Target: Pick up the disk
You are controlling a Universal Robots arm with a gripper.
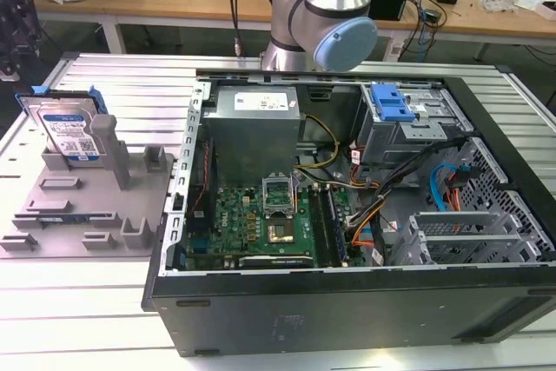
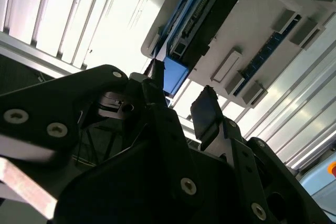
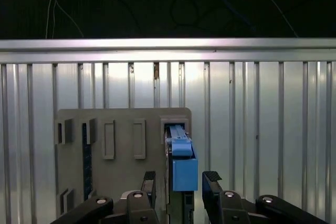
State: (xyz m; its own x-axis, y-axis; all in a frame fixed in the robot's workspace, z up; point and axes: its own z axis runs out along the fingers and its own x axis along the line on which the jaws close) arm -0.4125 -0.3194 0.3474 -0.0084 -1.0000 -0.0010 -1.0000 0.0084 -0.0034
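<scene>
In the exterior view, the disk [image 1: 68,132] is standing on edge in a slot of the grey fixture plate [image 1: 82,215]. The plate is lying on the slatted counter [image 1: 95,310] at the exterior view's left, right beside the open computer case [image 1: 347,310]. A grey post [image 1: 109,141] is rising just beside the disk. The power supply box [image 1: 256,123] and the blue caddy [image 1: 391,103] are sitting inside the case, out of the way. The robot arm [image 1: 323,15] is rising behind the case.

In the second wrist view, the jaws are standing spread, one on each side of the blue side rail [image 2: 174,74] at the disk's [image 2: 202,19] near end. Whether either is touching it cannot be told.

In the first wrist view, the jaws are again showing spread, straddling the thin edge of the disk [image 3: 183,166] with gaps at both sides and pinching nothing. The fixture plate [image 3: 123,129] is lying beneath.

The disk is probably stiff, dense for its size and smooth-faced, so it may slip in a light grip, and it is likely sensitive to knocks. The best hold looks to be across the two broad faces near the exposed upper edge. The slot walls and the post are crowding it, so any tilt risks jamming it.
</scene>
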